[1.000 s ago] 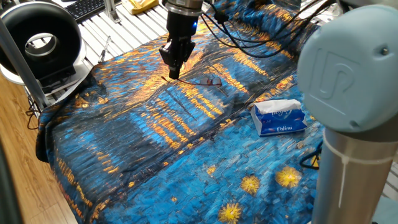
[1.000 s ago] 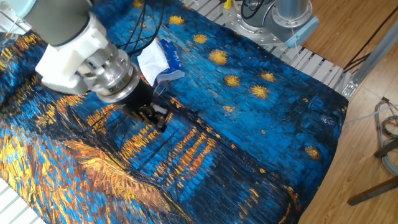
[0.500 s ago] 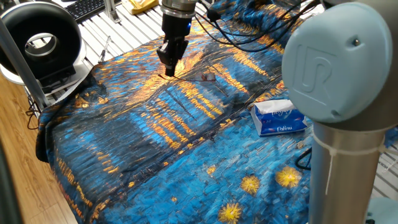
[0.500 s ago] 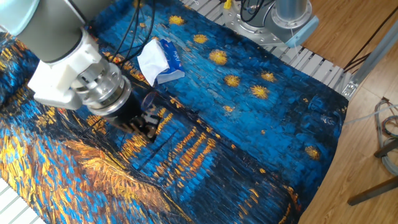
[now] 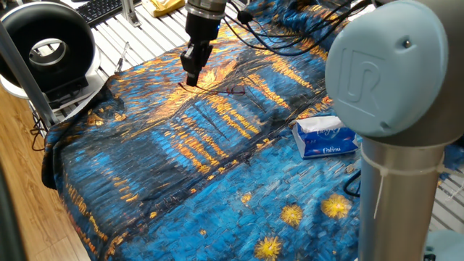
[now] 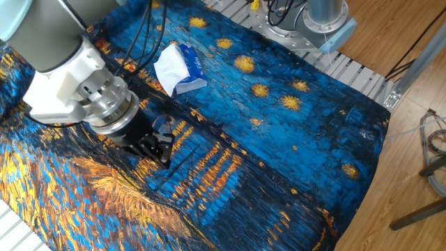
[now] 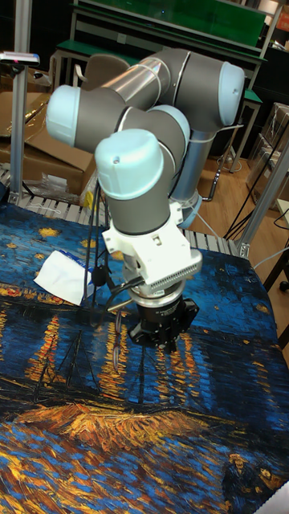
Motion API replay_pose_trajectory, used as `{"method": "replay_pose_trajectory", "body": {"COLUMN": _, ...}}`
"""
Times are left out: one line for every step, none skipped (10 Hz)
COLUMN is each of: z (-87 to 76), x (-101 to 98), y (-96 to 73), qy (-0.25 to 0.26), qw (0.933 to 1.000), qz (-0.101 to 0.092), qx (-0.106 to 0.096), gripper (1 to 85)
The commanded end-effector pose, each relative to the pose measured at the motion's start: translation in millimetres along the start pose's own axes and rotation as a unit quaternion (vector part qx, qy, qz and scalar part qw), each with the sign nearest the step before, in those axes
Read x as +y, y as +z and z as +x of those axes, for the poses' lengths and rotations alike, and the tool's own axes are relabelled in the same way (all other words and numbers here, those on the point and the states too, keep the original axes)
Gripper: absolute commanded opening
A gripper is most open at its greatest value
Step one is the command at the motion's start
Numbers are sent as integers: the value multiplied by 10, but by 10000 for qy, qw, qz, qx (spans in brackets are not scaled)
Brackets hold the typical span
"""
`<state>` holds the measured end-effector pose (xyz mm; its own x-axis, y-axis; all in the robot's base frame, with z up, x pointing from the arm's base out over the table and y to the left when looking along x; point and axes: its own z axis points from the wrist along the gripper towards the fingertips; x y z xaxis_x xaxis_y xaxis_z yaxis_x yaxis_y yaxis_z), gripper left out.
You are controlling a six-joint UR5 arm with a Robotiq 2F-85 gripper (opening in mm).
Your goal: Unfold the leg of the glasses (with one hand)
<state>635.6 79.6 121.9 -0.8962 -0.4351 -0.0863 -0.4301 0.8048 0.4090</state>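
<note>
The glasses (image 5: 233,90) hang from my gripper above the painted cloth as a small dark reddish wire frame. They also show just right of the wrist (image 6: 164,124) and left of the fingers (image 7: 119,328). The leg (image 5: 209,88) runs as a thin dark wire from the frame leftwards to my fingertips. My gripper (image 5: 191,80) slants down at the cloth with its fingers pressed together on the far end of the leg. From the opposite side, the gripper (image 6: 159,148) is well above the cloth; the tall view shows the gripper (image 7: 164,340) from the front.
A blue tissue pack (image 5: 325,137) lies on the cloth right of the glasses, and it shows again (image 6: 180,67). The wrinkled starry cloth (image 5: 181,188) covers the table. A black ring fan (image 5: 48,49) stands at the far left edge. Cables (image 5: 290,32) trail behind the arm.
My gripper has moved left across the cloth, away from the tissue pack, still well above the cloth. The leg's end went with it and the frame shifted slightly left.
</note>
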Motion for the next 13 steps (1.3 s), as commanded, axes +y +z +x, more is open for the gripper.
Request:
{"method": "replay_pose_trajectory", "body": {"z": -46, "x": 1, "y": -64, "qy": -341, "qw": 9991, "qz": -187, "qx": -140, "gripper": 10}}
{"method": "replay_pose_trajectory", "body": {"z": -26, "x": -44, "y": -81, "qy": -395, "qw": 9989, "qz": -186, "qx": -140, "gripper": 10}}
{"method": "replay_pose_trajectory", "body": {"z": -6, "x": -89, "y": -110, "qy": -441, "qw": 9988, "qz": -186, "qx": -141, "gripper": 10}}
{"method": "replay_pose_trajectory", "body": {"z": 1, "x": -134, "y": -148, "qy": -473, "qw": 9986, "qz": -188, "qx": -168, "gripper": 10}}
{"method": "replay_pose_trajectory", "body": {"z": -50, "x": -141, "y": -179, "qy": -436, "qw": 9982, "qz": -250, "qx": -313, "gripper": 10}}
{"method": "replay_pose_trajectory", "body": {"z": -112, "x": -98, "y": -207, "qy": -320, "qw": 9976, "qz": -392, "qx": -477, "gripper": 10}}
{"method": "replay_pose_trajectory", "body": {"z": -156, "x": -31, "y": -225, "qy": -226, "qw": 9965, "qz": -548, "qx": -582, "gripper": 10}}
{"method": "replay_pose_trajectory", "body": {"z": -200, "x": 32, "y": -243, "qy": -175, "qw": 9952, "qz": -682, "qx": -678, "gripper": 10}}
{"method": "replay_pose_trajectory", "body": {"z": -214, "x": 27, "y": -245, "qy": -188, "qw": 9950, "qz": -674, "qx": -709, "gripper": 10}}
{"method": "replay_pose_trajectory", "body": {"z": -210, "x": -7, "y": -236, "qy": -240, "qw": 9950, "qz": -660, "qx": -716, "gripper": 10}}
{"method": "replay_pose_trajectory", "body": {"z": -198, "x": -43, "y": -225, "qy": -286, "qw": 9948, "qz": -657, "qx": -719, "gripper": 10}}
{"method": "replay_pose_trajectory", "body": {"z": -203, "x": -63, "y": -217, "qy": -342, "qw": 9941, "qz": -694, "qx": -759, "gripper": 10}}
{"method": "replay_pose_trajectory", "body": {"z": -206, "x": -68, "y": -215, "qy": -360, "qw": 9935, "qz": -733, "qx": -798, "gripper": 10}}
